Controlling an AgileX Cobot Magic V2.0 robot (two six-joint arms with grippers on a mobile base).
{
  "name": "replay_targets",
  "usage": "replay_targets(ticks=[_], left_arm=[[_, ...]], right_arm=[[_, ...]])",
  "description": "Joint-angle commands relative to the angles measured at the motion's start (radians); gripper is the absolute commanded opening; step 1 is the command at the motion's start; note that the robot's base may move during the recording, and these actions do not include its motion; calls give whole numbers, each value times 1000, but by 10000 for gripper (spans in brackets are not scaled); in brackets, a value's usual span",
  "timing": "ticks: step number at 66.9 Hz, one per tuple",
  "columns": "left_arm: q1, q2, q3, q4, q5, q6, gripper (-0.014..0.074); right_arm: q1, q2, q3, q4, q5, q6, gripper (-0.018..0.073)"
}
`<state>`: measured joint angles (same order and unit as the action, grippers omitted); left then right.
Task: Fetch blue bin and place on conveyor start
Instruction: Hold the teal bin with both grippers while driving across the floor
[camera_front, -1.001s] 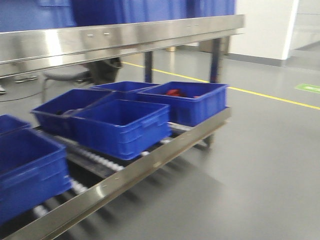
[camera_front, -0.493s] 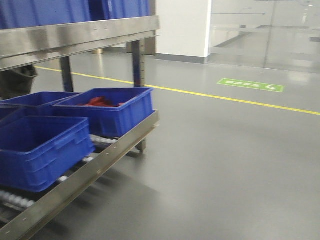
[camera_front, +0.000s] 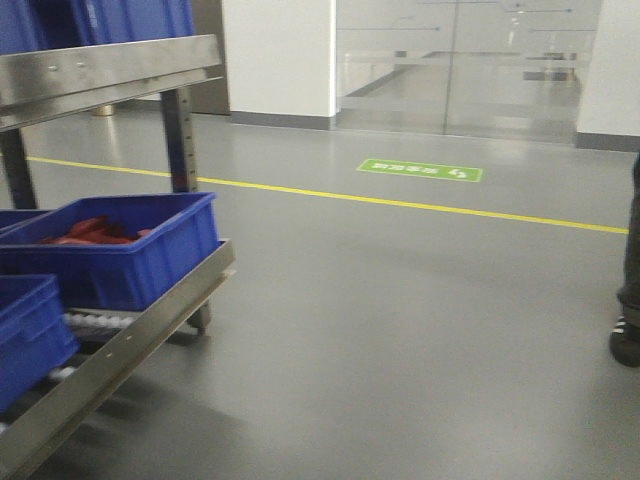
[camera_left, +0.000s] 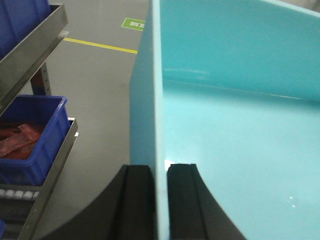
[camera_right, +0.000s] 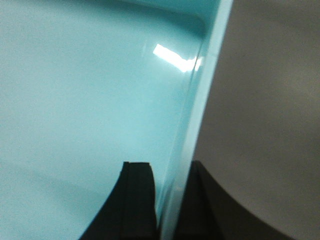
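Front view: a steel surface (camera_front: 140, 335) with rollers runs along the left side of the frame. A dark blue crate (camera_front: 140, 260) sits on it, near its end, with red things (camera_front: 90, 230) inside. Part of another dark blue crate (camera_front: 30, 330) shows at the lower left. A second steel shelf (camera_front: 100, 70) runs above them at the upper left. The rest is grey floor (camera_front: 400, 330). A yellow line (camera_front: 400, 203) crosses it, and a green sign (camera_front: 420, 171) lies just past the line. Glass doors (camera_front: 450, 70) are at the top. A dark shoe (camera_front: 627, 340) peeks in at the right edge.

Left wrist view: the blue bin (camera_left: 235, 125) fills the right side of the frame. The left gripper (camera_left: 159, 170) is at the bottom middle. Its jaws pinch the bin's thin wall, one black finger outside and one inside. The crate with the red things is at the lower left, down beside the bin.

Right wrist view: the bin fills the left side of the frame, with grey floor on the right. The right gripper (camera_right: 170, 167) is at the bottom. Its jaws pinch the bin's wall too, one finger on each side.
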<state>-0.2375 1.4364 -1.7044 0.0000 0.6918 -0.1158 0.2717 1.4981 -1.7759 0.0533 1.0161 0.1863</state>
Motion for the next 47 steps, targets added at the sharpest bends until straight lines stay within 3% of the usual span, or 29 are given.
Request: replay_targets(ticks=[1,47], left_arm=[[5,-12,-11,10,-84,-5,-111],[5,-12,-11,12,-84,-5,-111]], right_arm=[[-9,-16,-9,-32,-1,-30,-152],[-9,-16,-9,-32,-1,-30,-152]])
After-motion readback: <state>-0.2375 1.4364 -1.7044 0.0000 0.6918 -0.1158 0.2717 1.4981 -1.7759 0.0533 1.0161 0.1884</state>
